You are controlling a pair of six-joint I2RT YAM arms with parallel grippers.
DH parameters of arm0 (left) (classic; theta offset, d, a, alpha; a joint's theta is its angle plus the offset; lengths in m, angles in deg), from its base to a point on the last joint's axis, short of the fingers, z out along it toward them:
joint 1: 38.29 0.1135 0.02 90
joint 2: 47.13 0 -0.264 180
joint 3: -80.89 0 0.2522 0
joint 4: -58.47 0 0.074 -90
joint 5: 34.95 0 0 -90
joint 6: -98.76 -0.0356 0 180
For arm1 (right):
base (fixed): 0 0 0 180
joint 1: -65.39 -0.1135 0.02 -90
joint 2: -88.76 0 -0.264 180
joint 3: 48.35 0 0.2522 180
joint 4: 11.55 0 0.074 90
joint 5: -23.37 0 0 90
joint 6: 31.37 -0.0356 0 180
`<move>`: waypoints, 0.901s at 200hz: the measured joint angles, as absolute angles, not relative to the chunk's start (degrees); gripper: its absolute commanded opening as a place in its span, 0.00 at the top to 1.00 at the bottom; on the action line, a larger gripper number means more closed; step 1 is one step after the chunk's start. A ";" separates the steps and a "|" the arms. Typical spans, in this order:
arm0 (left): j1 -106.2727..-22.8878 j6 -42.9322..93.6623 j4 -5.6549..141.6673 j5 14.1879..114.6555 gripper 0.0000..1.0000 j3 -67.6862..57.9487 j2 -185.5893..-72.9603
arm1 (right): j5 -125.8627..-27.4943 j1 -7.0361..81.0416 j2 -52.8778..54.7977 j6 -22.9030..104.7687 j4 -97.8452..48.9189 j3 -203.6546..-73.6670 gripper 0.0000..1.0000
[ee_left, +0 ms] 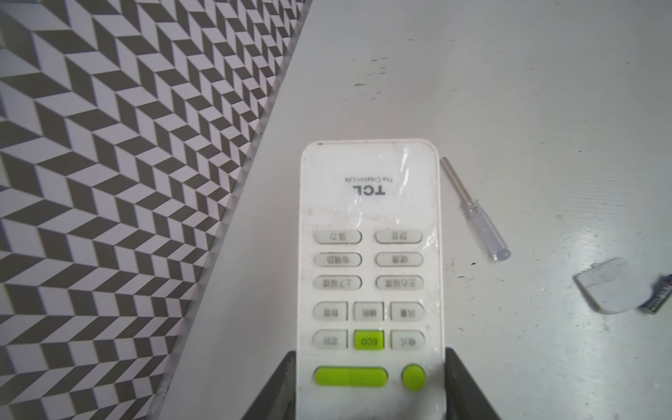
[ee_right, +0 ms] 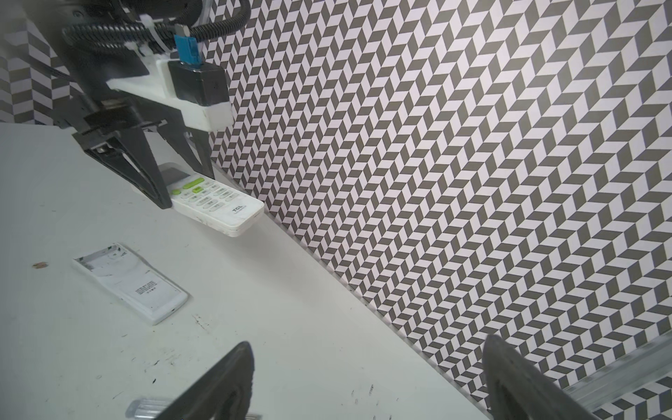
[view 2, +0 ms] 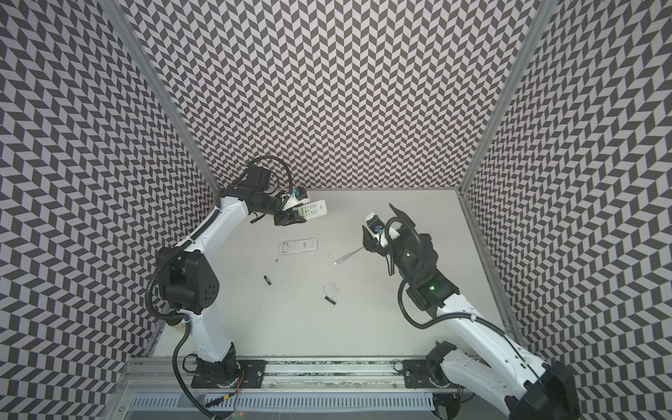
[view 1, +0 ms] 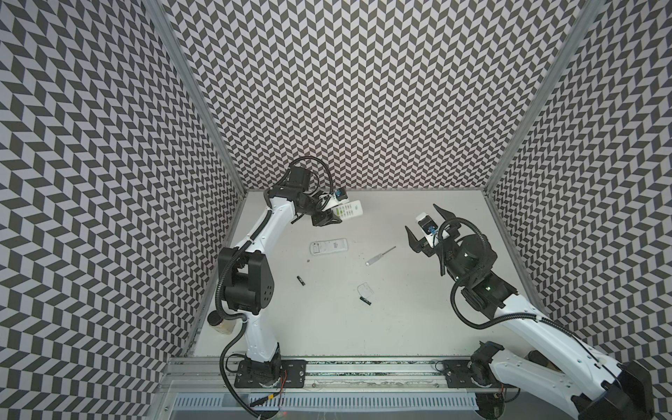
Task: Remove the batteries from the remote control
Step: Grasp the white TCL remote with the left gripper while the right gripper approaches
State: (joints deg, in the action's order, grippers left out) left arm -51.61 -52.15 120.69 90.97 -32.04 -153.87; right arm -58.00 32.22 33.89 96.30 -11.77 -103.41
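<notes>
The left fingers (ee_left: 280,392) are closed on the near end of a white remote (ee_left: 369,218) and hold it above the desk (view 1: 418,327), in the far left corner, close to the wall. Its buttons face up, so I cannot tell whether any cells are inside.

The right fingers (view 1: 442,212) are opened wide and hold nothing. They hang over the right side of the desk, pointing to the far left.

Two black batteries are seen in both top views, and both lie flat on the desk. One battery (view 1: 300,280) is left of the middle, nearer than a second remote (view 1: 329,247). The other battery (view 1: 365,300) is in the middle, just beside a small cover (view 1: 365,290) on its near side. Both are well apart from the left fingers and from the right fingers.

The second remote lies back side up, and in the right wrist view its compartment (ee_right: 105,260) is open and looks empty. A screwdriver (view 1: 380,256) lies between this remote and the right fingers. Yellow batteries I cannot find.
</notes>
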 measured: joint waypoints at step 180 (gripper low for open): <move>-59.74 -49.41 125.96 95.45 0.69 -16.02 -141.46 | -62.24 20.39 33.28 135.16 -9.26 -93.64 0.01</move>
State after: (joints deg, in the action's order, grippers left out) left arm -59.74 -49.41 125.96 95.45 -16.02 -141.46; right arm -62.24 20.39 33.28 135.16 -9.26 -93.64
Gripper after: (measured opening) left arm 0.507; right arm 0.998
